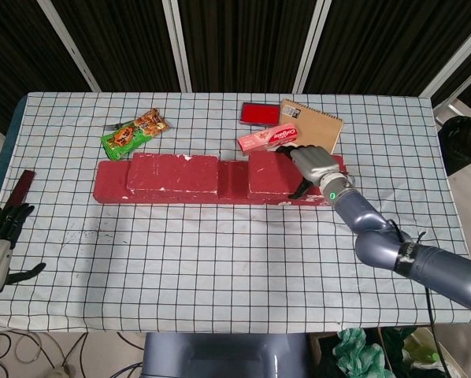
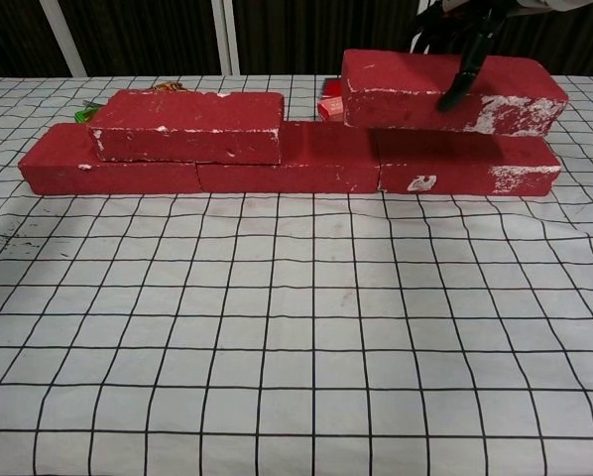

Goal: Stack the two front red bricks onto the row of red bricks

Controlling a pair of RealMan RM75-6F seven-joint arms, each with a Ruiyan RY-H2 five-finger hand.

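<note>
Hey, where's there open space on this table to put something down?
The whole near half in front of the brick row is bare cloth. Crowded: the far strip behind it, with snack packet, pink box, notebook, and the right hand holding the second brick.

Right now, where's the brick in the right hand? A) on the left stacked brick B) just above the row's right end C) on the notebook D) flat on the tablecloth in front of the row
B: the right hand grips the brick, which is just above the row of red bricks at its right end.
</note>
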